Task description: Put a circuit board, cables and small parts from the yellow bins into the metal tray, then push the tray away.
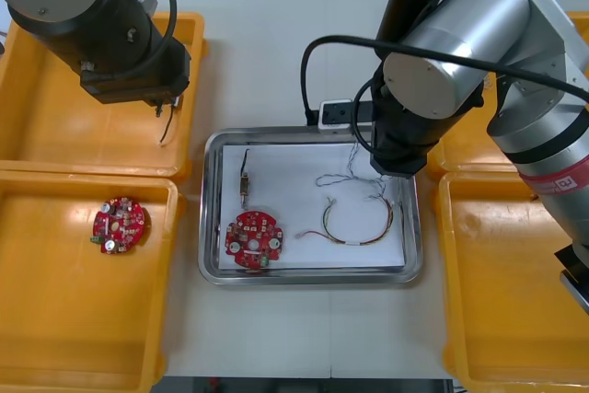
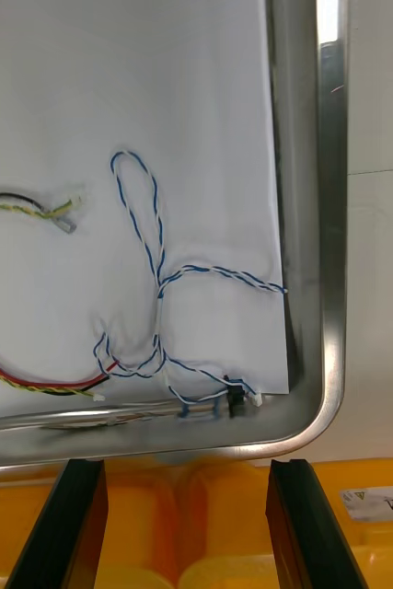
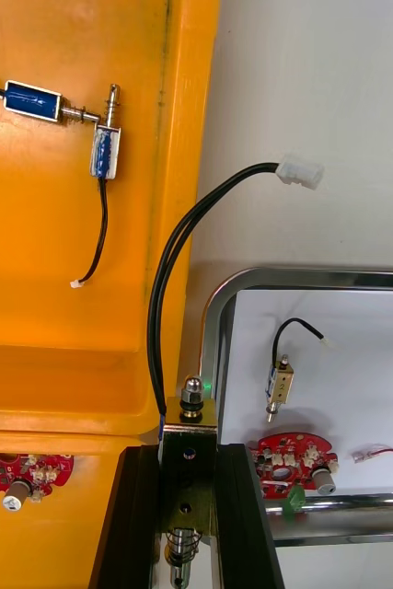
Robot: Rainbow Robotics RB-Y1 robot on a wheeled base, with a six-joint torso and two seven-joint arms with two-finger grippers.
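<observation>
One small metal part [image 3: 191, 405], seemingly light with a limp black cable [image 3: 171, 267], sat clenched by its rigid body in your left gripper [image 3: 189, 457] above the yellow bin's [image 3: 86, 350] rim beside the shiny metal tray [image 3: 216, 313], your right gripper [image 2: 185, 474] released over that tray.

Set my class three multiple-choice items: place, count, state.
1. The round red circuit board in the shiny metal tray lies: A near left; B far right; C centre.
2. Red boards in front view: A one; B two; C four.
3. The left arm's jaws: A open; B shut on a small metal part; C shut on a board.
1A, by that corner. 2B, another lies in the near left yellow bin. 3B, part clamped between them at the far left yellow bin's edge; the right arm's jaws stand open at the tray's right.
</observation>
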